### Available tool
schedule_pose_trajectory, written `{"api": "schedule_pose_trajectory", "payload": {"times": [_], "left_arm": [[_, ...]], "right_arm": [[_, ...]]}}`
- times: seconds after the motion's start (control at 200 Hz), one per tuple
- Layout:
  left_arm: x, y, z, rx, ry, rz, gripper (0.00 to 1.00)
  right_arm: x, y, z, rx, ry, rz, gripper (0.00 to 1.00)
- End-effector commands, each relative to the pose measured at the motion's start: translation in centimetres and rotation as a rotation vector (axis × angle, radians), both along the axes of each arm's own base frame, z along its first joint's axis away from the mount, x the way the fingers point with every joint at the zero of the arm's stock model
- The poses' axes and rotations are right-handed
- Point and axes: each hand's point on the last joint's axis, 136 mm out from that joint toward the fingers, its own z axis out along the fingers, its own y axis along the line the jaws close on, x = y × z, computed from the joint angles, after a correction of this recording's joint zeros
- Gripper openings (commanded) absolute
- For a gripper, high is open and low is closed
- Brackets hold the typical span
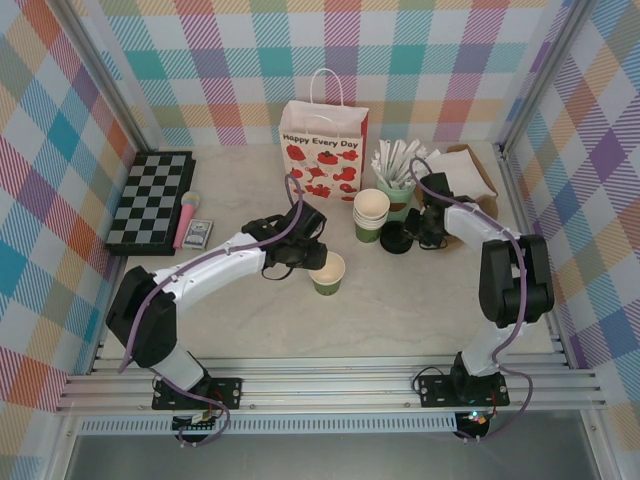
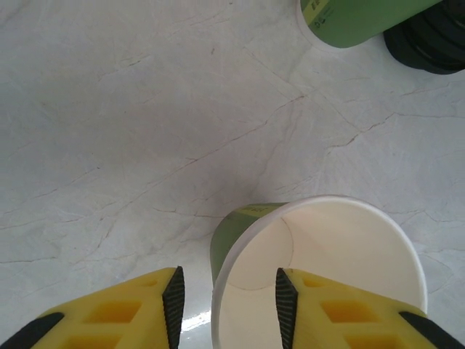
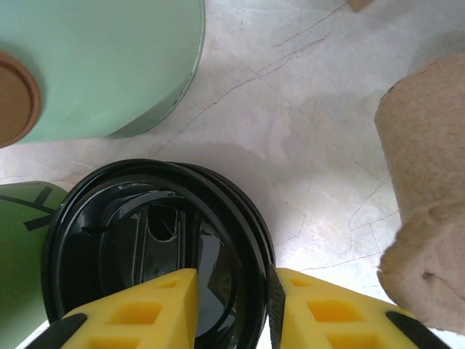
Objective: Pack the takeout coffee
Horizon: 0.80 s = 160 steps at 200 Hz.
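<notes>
A lidless dark-green cup (image 1: 327,272) with a cream inside stands alone at mid-table. My left gripper (image 1: 305,262) is open at its near rim. In the left wrist view one pad sits inside the cup (image 2: 240,225) and the other outside, with the left gripper (image 2: 229,291) not touching the wall. Black lids (image 1: 397,238) lie stacked upside down to the right. My right gripper (image 3: 232,287) is open and straddles the stack's rim (image 3: 251,218), its outer pad against the edge. A cup wearing a lid is out of view.
Stacked lidless green cups (image 1: 371,212) and a mint cup of wrapped sticks (image 1: 397,195) crowd the lids. A red-flowered paper bag (image 1: 322,150) stands behind them. Brown paper goods (image 1: 470,175) lie at the right, and a chessboard (image 1: 150,200) and a pink object (image 1: 186,220) at the left.
</notes>
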Motion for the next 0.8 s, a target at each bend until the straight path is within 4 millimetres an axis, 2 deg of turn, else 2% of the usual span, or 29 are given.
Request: {"api": "schedule_pose_trajectory", "payload": {"times": [0.0, 0.145, 0.295, 0.625, 0.795], "left_arm": [[-0.4, -0.2, 2.4, -0.029, -0.042, -0.009, 0.44], [-0.4, 0.1, 2.8, -0.039, -0.053, 0.008, 0.46], [-0.2, 0.5, 3.2, -0.049, -0.075, 0.039, 0.55], [0.3, 2.0, 5.2, -0.089, -0.155, 0.12, 0.77], [0.0, 1.7, 6.1, -0.139, -0.173, 0.105, 0.87]], "right_arm": [[0.2, -0.3, -0.2, -0.045, 0.015, 0.015, 0.34], [0.2, -0.3, -0.5, -0.053, 0.022, 0.028, 0.32], [0.2, -0.4, -0.1, -0.076, 0.007, 0.037, 0.27], [-0.1, -1.7, 3.3, -0.177, -0.101, 0.087, 0.16], [-0.5, -2.1, 4.7, -0.221, -0.15, 0.129, 0.12]]}}
